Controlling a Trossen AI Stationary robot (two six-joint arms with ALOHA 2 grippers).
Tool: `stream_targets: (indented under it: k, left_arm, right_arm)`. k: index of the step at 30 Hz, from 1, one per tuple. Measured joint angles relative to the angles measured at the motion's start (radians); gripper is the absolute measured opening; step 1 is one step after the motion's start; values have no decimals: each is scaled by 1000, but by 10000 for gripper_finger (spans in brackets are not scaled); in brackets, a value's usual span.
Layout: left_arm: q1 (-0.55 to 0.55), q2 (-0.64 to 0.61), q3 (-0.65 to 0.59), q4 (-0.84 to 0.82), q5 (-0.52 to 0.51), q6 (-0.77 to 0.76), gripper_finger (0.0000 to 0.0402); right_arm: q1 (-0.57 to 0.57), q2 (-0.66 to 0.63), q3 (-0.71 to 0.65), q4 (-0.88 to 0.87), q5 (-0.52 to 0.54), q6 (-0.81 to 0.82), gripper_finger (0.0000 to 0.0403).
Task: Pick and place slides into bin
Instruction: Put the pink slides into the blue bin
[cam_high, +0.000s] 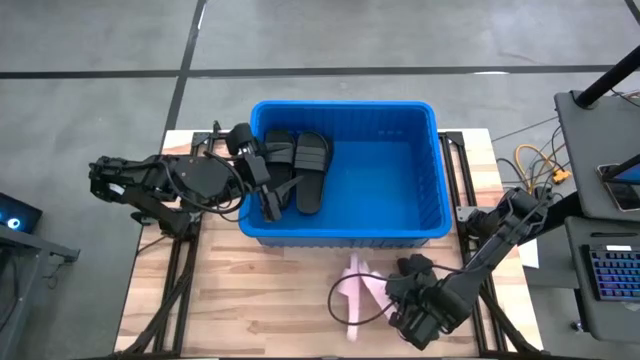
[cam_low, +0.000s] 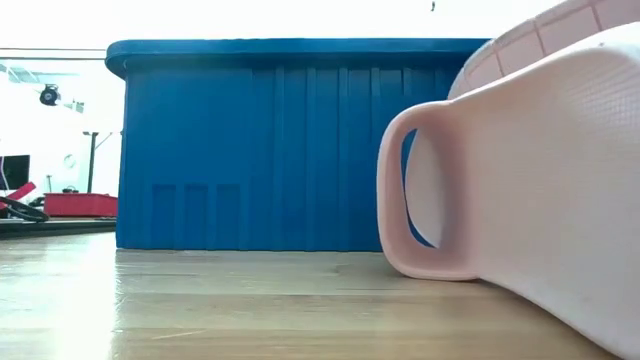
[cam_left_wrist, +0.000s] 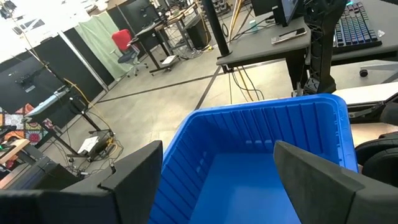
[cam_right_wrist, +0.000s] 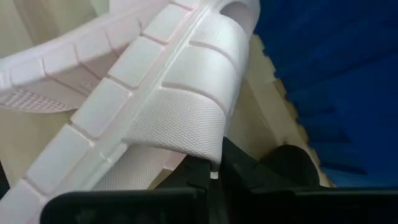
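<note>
Two black slides (cam_high: 295, 170) already lying inside the blue bin (cam_high: 420, 205), toward its left wall, long axes running from near wall to far wall. Left gripper (cam_high: 262, 180) hanging over that left wall above them, fingers spread apart and holding nothing, as the left wrist view confirms with bare blue floor between the two pads. Pink slide (cam_high: 355, 292) resting on the wooden table (cam_high: 260, 300) near its front edge, just in front of the bin's near wall, apart from it, long axis roughly front to back and slightly slanted. Right gripper (cam_high: 405, 300) low on the table immediately right of that slide, far nearer than the left arm. In the right wrist view, the pink strap (cam_right_wrist: 186, 118) sitting right over the fingers, which look closed on its edge. Next move judged: lift, then carry away from the front edge over the near wall.
</note>
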Motion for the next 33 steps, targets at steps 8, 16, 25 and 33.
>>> stream_targets:
  k: [8, 16, 25, 33]
  left_arm:
    - [0, -1, 0, 0, 0, 0, 290]
    - [0, -22, 3, 3, 0, 0, 290]
    - [0, -69, 5, 5, 0, -1, 290]
    - [0, -103, 5, 2, 0, -4, 290]
  right_arm:
    - [0, -2, 122, -103, 0, 0, 13]
    - [-2, -2, 323, -218, 72, -34, 13]
    - [-50, -4, 619, -424, 301, -55, 13]
    - [-190, -22, 763, -422, 329, -245, 13]
